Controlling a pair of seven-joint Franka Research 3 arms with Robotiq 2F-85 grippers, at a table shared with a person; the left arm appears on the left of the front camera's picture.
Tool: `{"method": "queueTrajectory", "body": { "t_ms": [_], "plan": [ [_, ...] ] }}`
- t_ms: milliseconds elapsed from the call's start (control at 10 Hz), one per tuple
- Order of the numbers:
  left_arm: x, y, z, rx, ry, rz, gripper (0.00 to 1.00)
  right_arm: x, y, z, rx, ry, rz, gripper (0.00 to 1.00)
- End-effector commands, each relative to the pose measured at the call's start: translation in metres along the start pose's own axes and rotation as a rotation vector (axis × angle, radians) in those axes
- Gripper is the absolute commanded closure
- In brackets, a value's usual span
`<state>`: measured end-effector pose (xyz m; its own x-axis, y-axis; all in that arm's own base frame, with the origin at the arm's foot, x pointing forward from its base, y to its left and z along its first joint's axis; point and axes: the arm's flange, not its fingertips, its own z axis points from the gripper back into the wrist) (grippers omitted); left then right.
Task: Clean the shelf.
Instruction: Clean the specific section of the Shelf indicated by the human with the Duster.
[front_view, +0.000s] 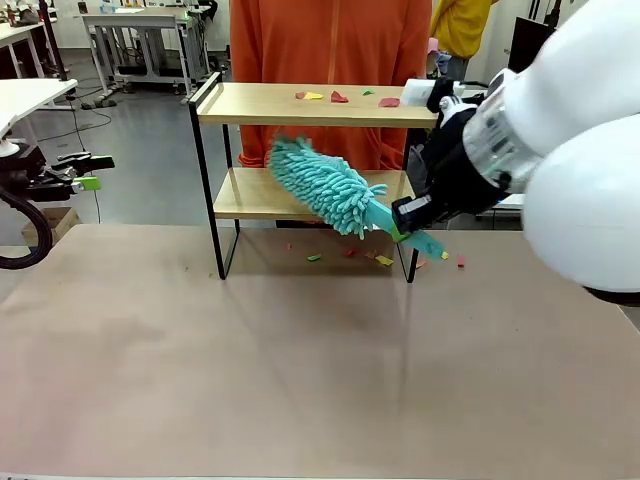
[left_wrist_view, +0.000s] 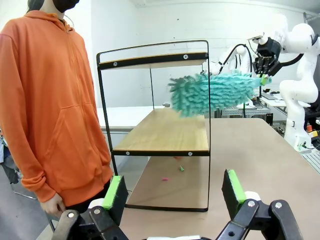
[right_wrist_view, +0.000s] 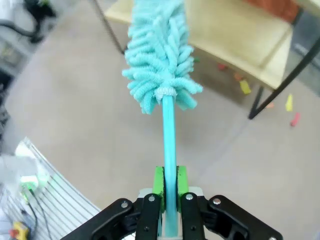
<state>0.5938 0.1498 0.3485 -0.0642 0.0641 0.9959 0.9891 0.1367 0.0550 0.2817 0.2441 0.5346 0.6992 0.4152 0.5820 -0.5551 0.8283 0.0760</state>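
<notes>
you've got open table (front_view: 250, 380) all along the near edge; toward the far edge the shelf (front_view: 260, 103) blocks you, the duster (front_view: 320, 188) hangs across the gap between its boards, a person (front_view: 330, 40) close behind.

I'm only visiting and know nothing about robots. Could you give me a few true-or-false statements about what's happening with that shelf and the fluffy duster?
1. The right gripper is clamped on the handle of the teal duster. True.
2. The left gripper holds a cloth. False: its jaws stand open with nothing between them.
3. The top board of the shelf is bare. False: coloured scraps lie on it.
4. On the table, near the shelf's legs, lie other scraps. True.
</notes>
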Motion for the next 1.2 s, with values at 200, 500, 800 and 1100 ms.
{"method": "queueTrajectory", "body": {
  "t_ms": [200, 500, 800, 1100],
  "plan": [
    [0.003, -0.002, -0.001, -0.003, 0.002, -0.003, 0.0, -0.06, -0.019, 0.056, 0.139, 0.144, 0.24, 0.87],
    [0.003, -0.002, -0.001, -0.003, 0.002, -0.003, 0.0, -0.094, -0.05, 0.082, 0.161, 0.415, 0.301, 0.87],
    [0.003, -0.002, -0.001, -0.003, 0.002, -0.003, 0.0, -0.14, -0.067, 0.107, 0.152, 0.589, 0.293, 0.87],
    [0.003, -0.002, -0.001, -0.003, 0.002, -0.003, 0.0, -0.129, -0.06, 0.109, 0.15, 0.619, 0.252, 0.87]
  ]
}}
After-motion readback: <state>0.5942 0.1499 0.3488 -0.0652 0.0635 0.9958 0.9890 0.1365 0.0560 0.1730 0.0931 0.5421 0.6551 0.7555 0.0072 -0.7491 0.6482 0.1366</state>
